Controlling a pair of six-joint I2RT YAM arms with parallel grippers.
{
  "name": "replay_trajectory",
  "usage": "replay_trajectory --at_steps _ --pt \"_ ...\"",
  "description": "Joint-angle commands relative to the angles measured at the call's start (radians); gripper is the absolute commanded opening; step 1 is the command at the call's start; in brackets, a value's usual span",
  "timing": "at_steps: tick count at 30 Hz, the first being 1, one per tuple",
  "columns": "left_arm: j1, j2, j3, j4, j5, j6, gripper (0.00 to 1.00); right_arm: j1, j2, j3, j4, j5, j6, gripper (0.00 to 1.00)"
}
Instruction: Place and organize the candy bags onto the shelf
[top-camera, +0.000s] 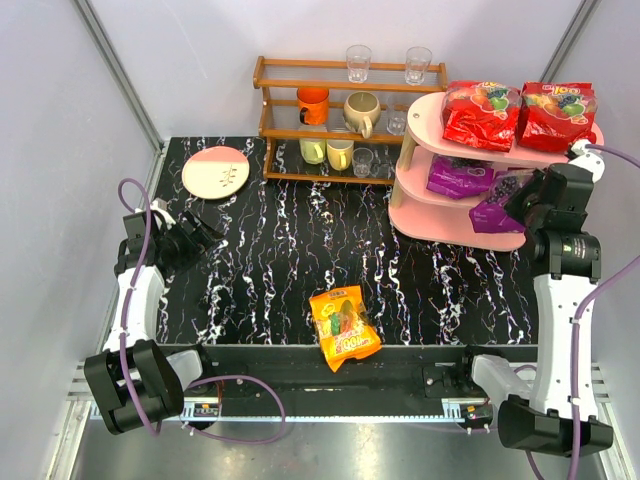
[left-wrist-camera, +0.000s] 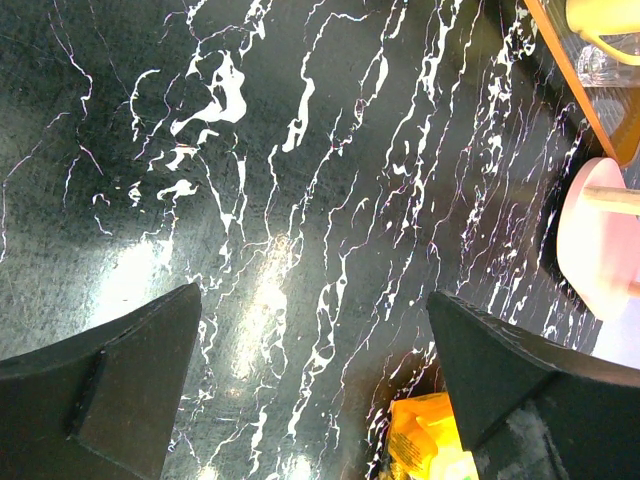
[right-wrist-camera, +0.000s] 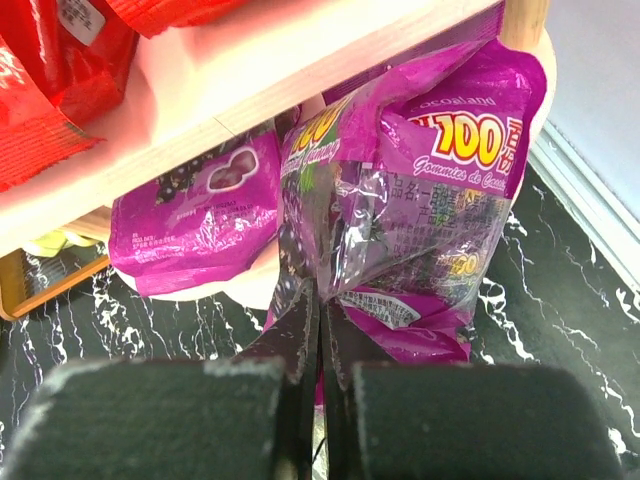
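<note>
Right jaws pinch a purple candy bag (right-wrist-camera: 430, 200) by its edge against the shelf (top-camera: 430, 222); left jaws gape wide. Orange bag (top-camera: 343, 327) lies on the bench (top-camera: 280, 250) — probably light, floppy, slick — best pinched at a seam.

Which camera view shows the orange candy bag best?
The top external view: the orange candy bag lies whole and uncovered at the table's near edge. The left wrist view catches only a yellow-orange corner at the frame's bottom. The right wrist view shows none of it.
</note>
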Motion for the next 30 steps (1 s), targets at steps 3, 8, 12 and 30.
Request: replay_trajectory --at_steps 3,8,12,30 --pt "0.006 0.004 0.019 0.045 0.023 0.002 0.99 -0.045 0.008 0.032 0.218 -0.048 -0.069 0.0" --pt "0.006 0.007 0.018 0.048 0.026 -0.001 0.99 -0.134 0.043 0.007 0.267 -0.148 -0.042 0.0" --pt "0.006 0.007 0.014 0.053 0.029 -0.006 0.99 -0.191 0.074 -0.016 0.325 -0.307 -0.029 0.0" --pt "0.006 0.008 0.011 0.064 0.039 -0.01 0.99 -0.404 0.198 -0.074 0.511 -0.634 0.061 0.0"
